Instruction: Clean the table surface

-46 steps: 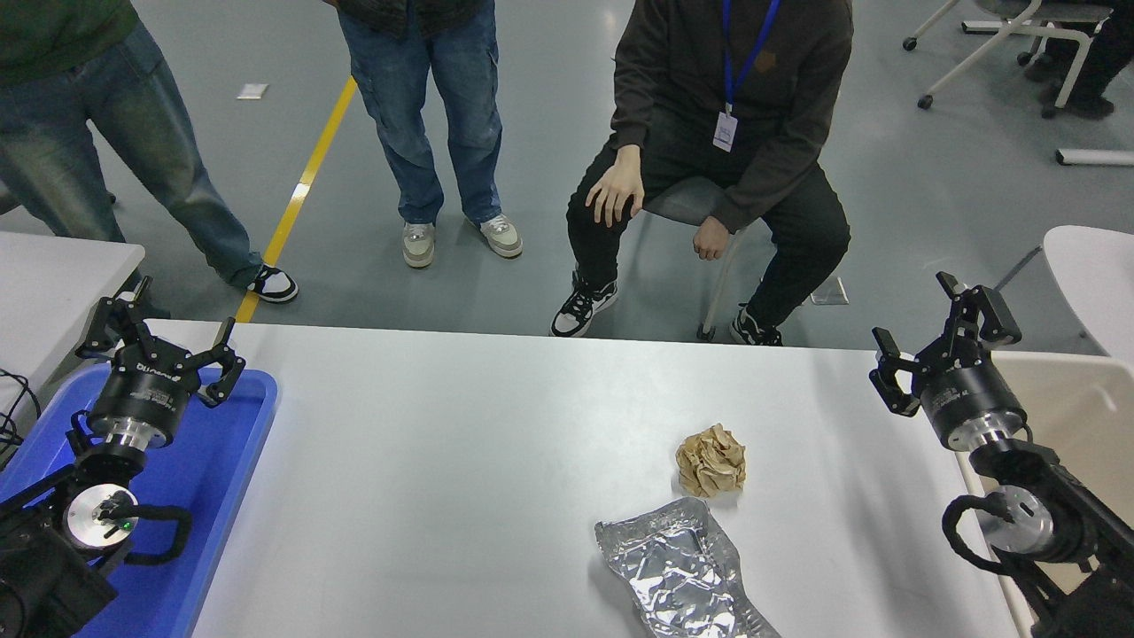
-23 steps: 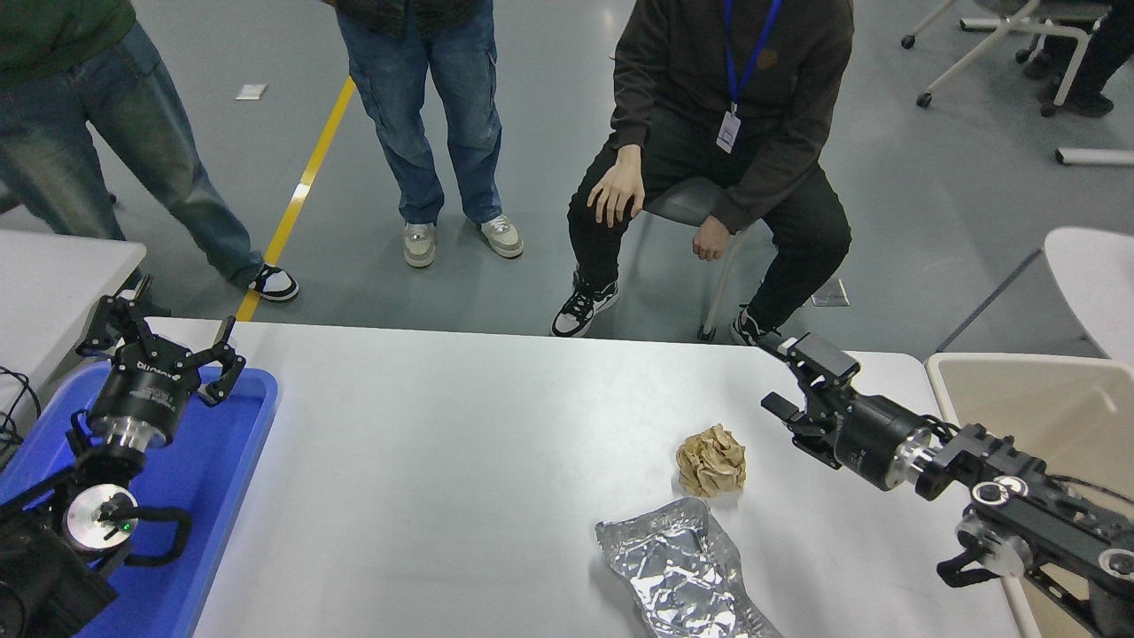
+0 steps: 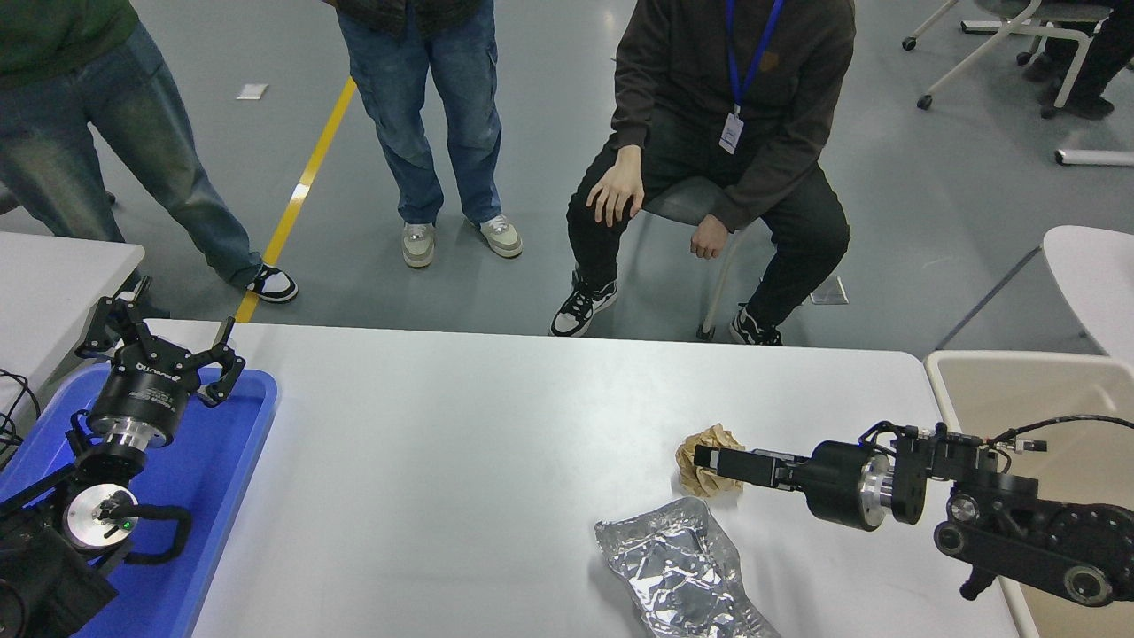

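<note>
Since the earlier frames, the right arm had swung down from its raised pose at the right edge and stretched leftward over the table surface, bringing the right end effector, still well above it, across the view of the crumpled brown paper ball. Seen edge-on, its fingers pointed left and overlapped the right side of the ball, so whether they stood apart or had closed could not be told. Nothing else had shifted.

The table surface, wide and matte white with rounded corners, filled the lower half of the view from the blue tray at the left to a beige bin at the right. The tray lay along the left end of the white top. Above it the left arm was parked at the lower left, and the left end effector hung over the tray's far end with its fingers spread apart and nothing between them.

A crinkled silver foil pouch lay flat near the front edge, just in front of the paper ball. The ball sat right of centre on the white top.

Beyond the far edge, a person in dark clothes sat on a stool, and two others in jeans stood to the left on the grey floor.
</note>
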